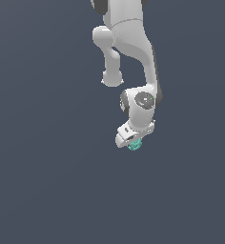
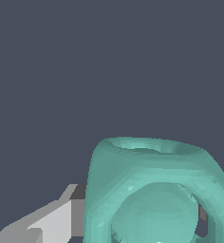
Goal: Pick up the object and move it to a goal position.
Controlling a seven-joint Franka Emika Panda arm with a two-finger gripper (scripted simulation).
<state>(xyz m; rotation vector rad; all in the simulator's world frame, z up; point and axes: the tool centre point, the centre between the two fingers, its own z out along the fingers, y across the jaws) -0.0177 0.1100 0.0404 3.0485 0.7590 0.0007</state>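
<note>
Exterior view, left to right: left part of the frame is just flat dark grey ground (image 1: 43,190), nothing on it that I can see. Centre-right, the white Panda arm (image 1: 133,47) comes down from the top edge, wrist bent over, gripper (image 1: 132,141) pointing down and a bit toward the exterior view's left. The object (image 1: 134,145), a small teal-green rounded cube-like lump, sits right at the fingertips, mostly tucked under the white hand and clearly narrower than it. Can't tell from that view whether it rests on the ground or is already lifted: no shadow or contact line to read. No goal marker visible in either picture. Wrist view: the object (image 2: 152,194) fills the lower right, one round hollow facing the camera and another dished face on its upper side in the picture; one grey finger (image 2: 73,209) lies hard against its flank, and only a sliver of something dark shows on the opposite side. So my read is the jaws are well apart, about the lump's width, with the lump between them, though the second contact isn't properly visible. Handling, as a guess: light, rigid, matte so probably decent friction. The rounded edges and hollows are the catch: pads should bear on the rims of two opposite faces, centred, otherwise it could pivot or squirt out. Keep the carry slow and level.
</note>
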